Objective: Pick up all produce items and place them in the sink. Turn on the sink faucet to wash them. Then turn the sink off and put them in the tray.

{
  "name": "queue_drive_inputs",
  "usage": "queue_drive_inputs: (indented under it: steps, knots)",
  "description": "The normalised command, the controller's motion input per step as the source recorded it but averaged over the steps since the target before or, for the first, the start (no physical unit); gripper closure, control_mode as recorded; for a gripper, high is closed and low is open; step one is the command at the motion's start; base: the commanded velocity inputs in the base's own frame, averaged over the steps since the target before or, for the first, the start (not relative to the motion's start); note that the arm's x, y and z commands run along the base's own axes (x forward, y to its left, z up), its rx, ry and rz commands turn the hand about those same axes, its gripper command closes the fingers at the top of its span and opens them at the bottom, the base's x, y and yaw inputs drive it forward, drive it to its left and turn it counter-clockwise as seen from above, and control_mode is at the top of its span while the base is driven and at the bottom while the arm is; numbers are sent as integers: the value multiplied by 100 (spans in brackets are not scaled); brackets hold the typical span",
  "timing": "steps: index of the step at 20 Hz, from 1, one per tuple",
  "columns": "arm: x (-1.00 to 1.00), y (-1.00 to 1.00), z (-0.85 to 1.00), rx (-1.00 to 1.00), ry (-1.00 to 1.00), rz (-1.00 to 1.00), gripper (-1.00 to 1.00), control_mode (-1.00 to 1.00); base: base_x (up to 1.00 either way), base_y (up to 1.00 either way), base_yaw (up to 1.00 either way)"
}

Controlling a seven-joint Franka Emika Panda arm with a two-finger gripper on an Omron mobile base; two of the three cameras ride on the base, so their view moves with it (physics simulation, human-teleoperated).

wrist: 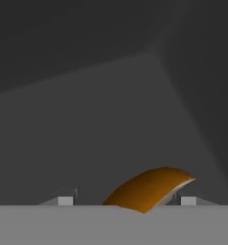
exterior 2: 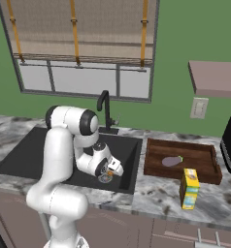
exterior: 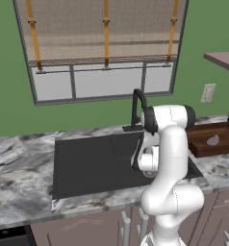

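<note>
Between my fingertips, in the hand view, the orange piece (wrist: 149, 189) is sitting low against the dark floor of the sink (wrist: 87, 119); my gripper (wrist: 123, 201) is spanning it, one tip on each side, but I cannot tell whether the tips are pressing on it or just flanking it. From the right base view my gripper (exterior 2: 107, 175) is hanging down inside the basin near its right wall, and the orange piece is showing there as a small bit at my fingertips. From the left base view my own forearm is covering the hand, so that side is telling me nothing about the grasp.

Farther out, the sink (exterior 2: 20, 155) is lying black and wide in the marble counter (exterior 2: 156, 193), and the faucet (exterior 2: 106, 109) is standing at its back edge, spout hooked forward. To the right, the tray (exterior 2: 205, 172) is resting on the counter, well apart from my hand, with the purple piece (exterior 2: 172, 161) lying inside it. The left base view is showing that same piece (exterior: 213, 141) as a grey-purple blob. A yellow carton (exterior 2: 190, 188) is standing just in front of the tray.
</note>
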Motion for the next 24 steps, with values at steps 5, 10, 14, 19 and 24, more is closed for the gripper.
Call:
queue_drive_inputs:
  steps: [5,10,14,19,24]
  knots:
    - [-1,-2,-4,1,0,0,100,-100,0,0,0]
    - [-12,-19,18,3,-1,0,100,-100,0,0,0]
    - [-16,-25,48,0,0,-3,100,-100,0,0,0]
    - [-13,-25,58,0,-1,-4,100,-100,0,0,0]
    - [-8,-12,79,0,0,-2,100,-100,0,0,0]
